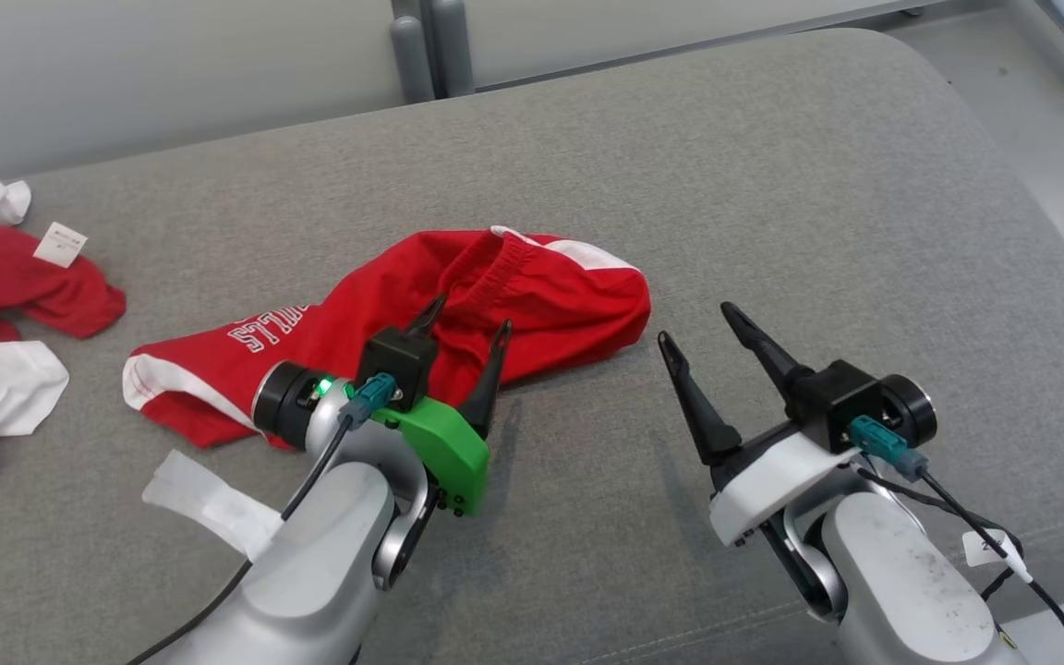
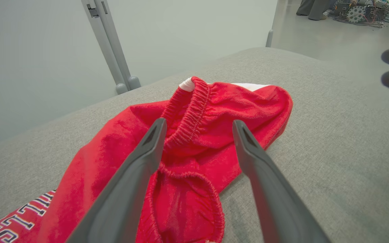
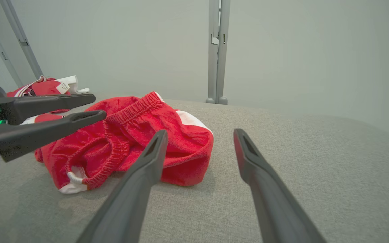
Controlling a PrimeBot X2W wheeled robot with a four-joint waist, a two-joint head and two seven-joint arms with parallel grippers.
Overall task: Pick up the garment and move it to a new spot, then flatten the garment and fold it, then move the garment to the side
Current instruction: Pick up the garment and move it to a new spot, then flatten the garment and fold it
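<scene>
Broadly, the bench [image 1: 772, 185] is a padded slab covered in coarse grey woven fabric, with a rounded far corner. The garment [image 1: 532, 286], a pair of soft red jersey shorts, lies crumpled on it left of centre. Its gathered elastic waistband [image 2: 194, 111] is bunched and ridged, a white panel shows at the far edge, and white block lettering [image 1: 264, 328] runs along the flatter leg that trails to the left. One hemmed leg opening gapes in a loop towards the robot.

The left claw [image 1: 473, 314] is spread wide with nothing between its tapered dark fingers, poised just over the waistband; whether the tips touch the cloth cannot be told. The right claw [image 1: 695, 323] is likewise spread wide and empty, over bare upholstery just right of the garment.

A heap of other red-and-white clothes [image 1: 6, 277] with a white tag [image 1: 59, 245] sits at the bench's left edge, well apart from the garment. A pale strip [image 1: 209, 499] lies beside the left forearm. Grey posts [image 1: 426, 46] stand behind the bench.
</scene>
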